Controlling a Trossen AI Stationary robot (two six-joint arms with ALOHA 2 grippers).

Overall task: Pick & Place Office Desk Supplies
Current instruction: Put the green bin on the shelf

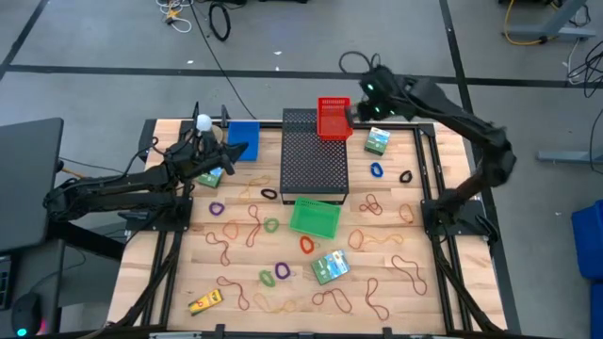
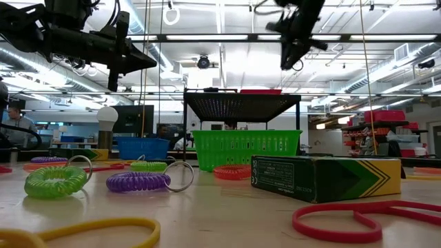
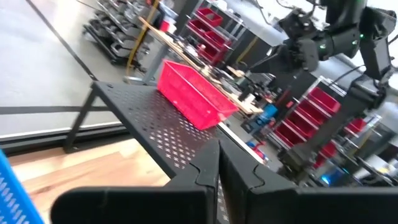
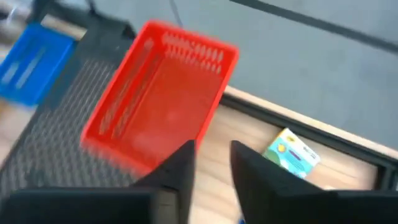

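Supplies mostly still loose on the counter [image 1: 443,311]: rubber bands [image 1: 375,204] all over front half, coil rings e.g. purple ring [image 1: 217,208], blue ring [image 1: 377,170], green ring [image 1: 267,278]; green printed boxes at front-centre [image 1: 329,267], far right [image 1: 378,141] and one by left arm [image 1: 210,176]; yellow item [image 1: 204,302] front left. Bins: red basket [image 1: 334,118] sits on far end of black mesh box [image 1: 315,155], green basket [image 1: 314,217] at its near end, blue basket [image 1: 242,139] far left.

Right tool [image 4: 211,158] hangs above red basket's right edge, fingers apart w/ a narrow gap, nothing seen between them; basket interior looks empty but blurred, can't confirm. Left tool [image 3: 217,171] hovers over far-left counter near blue basket, fingers together, empty, pointing toward mesh box.

Step, my read: right arm is between picks, up near red basket. Next move prob needs the right arm to swing down to a nearby item, likely far-right green box or blue ring, w/ fingers wider for the box. Bands lie flat, so low pinch needed; slip risk.

Writing: box side in low view [image 2: 324,178] has small print, unreadable. No brand legible anywhere.
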